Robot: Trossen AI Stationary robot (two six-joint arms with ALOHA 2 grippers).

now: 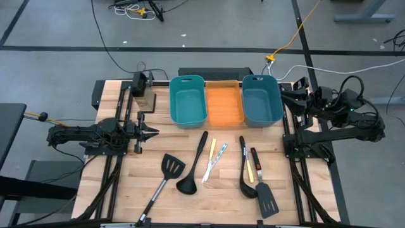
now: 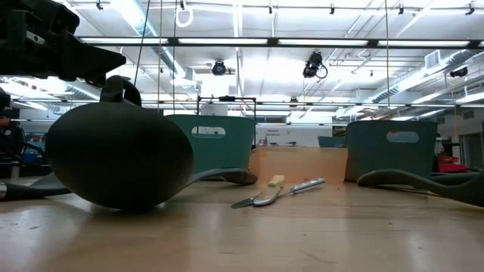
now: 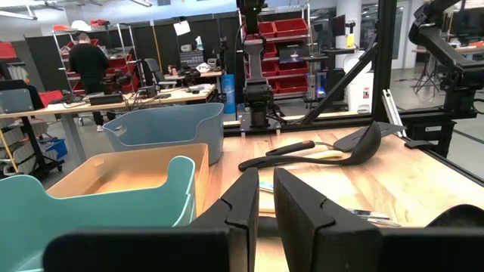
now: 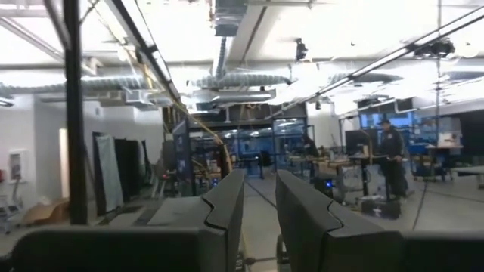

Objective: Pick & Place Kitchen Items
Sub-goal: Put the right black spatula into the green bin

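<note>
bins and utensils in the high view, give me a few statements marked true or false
1. The orange bin sits between the two teal bins. True.
2. A black ladle lies inside the left teal bin. False: all three bins look empty; the ladles lie on the table.
3. The left end effector holds a spatula. False: it holds nothing and hangs at the table's left edge.
4. Two slotted spatulas, the left spatula and the right spatula, lie on the wood. True.
5. The thin sticks lie between the two ladles, the left ladle and the right ladle. True.
6. The right end effector is over the orange bin. False: it is at the table's right edge.
</note>
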